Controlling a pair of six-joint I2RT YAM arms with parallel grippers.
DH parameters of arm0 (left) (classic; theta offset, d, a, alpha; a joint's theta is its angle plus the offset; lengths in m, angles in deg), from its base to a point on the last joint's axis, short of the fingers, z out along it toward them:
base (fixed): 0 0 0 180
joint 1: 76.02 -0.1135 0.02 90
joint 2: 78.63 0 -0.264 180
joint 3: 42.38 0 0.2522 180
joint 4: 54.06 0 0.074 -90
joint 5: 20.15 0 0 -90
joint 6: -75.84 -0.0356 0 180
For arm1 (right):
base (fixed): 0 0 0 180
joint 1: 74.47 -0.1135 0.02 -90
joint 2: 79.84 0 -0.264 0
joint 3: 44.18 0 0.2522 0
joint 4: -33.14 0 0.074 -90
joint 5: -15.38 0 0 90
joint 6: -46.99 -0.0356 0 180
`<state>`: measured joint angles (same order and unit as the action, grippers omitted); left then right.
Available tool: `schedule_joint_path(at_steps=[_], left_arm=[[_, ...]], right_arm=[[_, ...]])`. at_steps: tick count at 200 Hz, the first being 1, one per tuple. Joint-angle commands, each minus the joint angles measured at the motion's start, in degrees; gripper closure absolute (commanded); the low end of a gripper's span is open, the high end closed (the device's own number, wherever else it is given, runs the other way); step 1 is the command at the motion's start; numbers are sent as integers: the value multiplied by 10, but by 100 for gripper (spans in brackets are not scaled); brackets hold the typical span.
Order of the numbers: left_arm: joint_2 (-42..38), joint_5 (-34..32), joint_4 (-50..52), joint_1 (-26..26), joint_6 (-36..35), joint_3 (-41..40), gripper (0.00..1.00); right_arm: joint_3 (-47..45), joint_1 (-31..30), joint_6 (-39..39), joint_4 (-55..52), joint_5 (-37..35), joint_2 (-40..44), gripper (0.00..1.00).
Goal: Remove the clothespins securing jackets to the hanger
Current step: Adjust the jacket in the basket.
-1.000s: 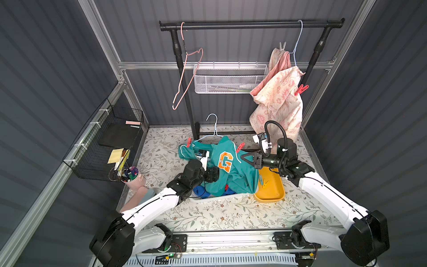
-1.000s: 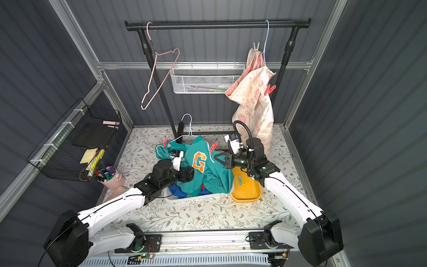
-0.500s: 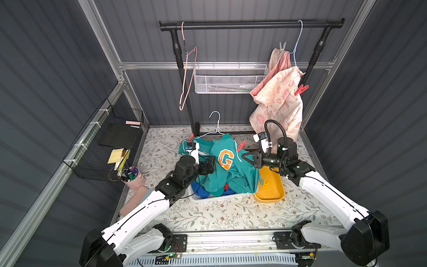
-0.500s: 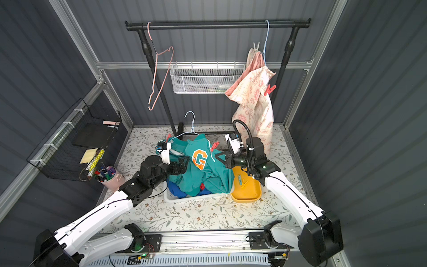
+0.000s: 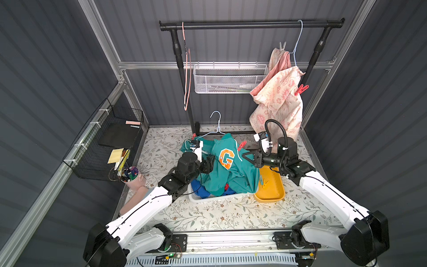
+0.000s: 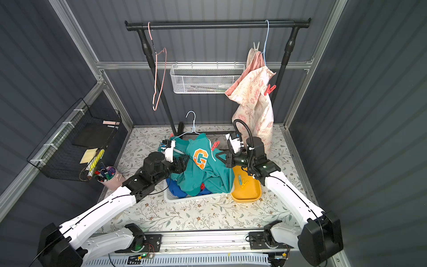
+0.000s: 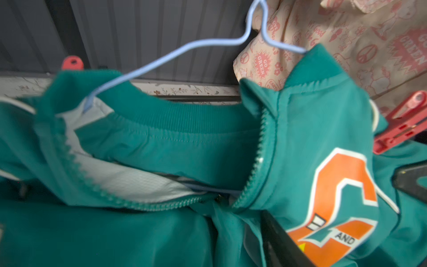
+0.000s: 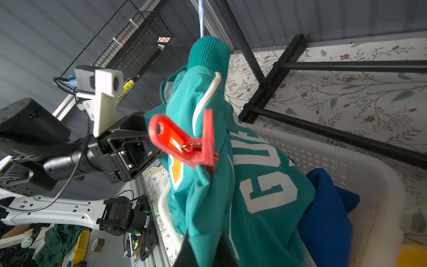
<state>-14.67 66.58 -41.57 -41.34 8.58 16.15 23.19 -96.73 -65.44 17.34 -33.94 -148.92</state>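
A limp teal jacket (image 5: 233, 180) is draping from a light blue wire hanger (image 7: 143, 70) over a laundry basket (image 5: 208, 199). The right pincer (image 5: 245, 157) is pinching its cloth near a red clothespin (image 8: 184, 141). The left pincer (image 5: 208, 163) is standing spread around its front. The clothespin is probably light and springy, so squeezing its flared tails looks best.

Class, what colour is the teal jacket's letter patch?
Orange letter patch, white-edged; best in left wrist view.

Both top views look steeply down from high at the front over the whole bench (image 5: 219, 215). Both wrist views sit close to the teal jacket (image 7: 161, 143), from opposite sides.
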Motion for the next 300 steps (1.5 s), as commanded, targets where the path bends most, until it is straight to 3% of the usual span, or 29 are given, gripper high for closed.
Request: schedule_joint_path(at_steps=[1,19,79,101,133,157,180,202,264,300], left_arm=[[20,41,-78,-1,12,-34,42],[28,30,-113,-1,30,-66,45],[78,14,-191,-1,58,-135,71],[99,10,-215,-1,65,-152,72],[129,13,-244,-1,75,-170,65],[116,3,-220,-1,75,-152,47],[42,-11,-168,-1,72,-126,17],[-8,-20,-121,-1,71,-101,2],[-63,-65,-6,-2,120,-66,1],[-82,-96,36,-2,110,-33,1]], right_arm=[[13,9,6,6,8,1,100],[7,18,-5,18,15,-1,100],[5,-5,13,31,26,-43,100],[9,-16,16,16,15,-55,100],[-2,-16,8,32,16,-62,100],[-4,-17,8,34,16,-67,100],[-5,-16,11,25,4,-57,100],[-6,-12,14,23,-1,-51,100],[-2,-5,10,28,5,-45,100],[-3,-5,11,24,5,-40,100]])
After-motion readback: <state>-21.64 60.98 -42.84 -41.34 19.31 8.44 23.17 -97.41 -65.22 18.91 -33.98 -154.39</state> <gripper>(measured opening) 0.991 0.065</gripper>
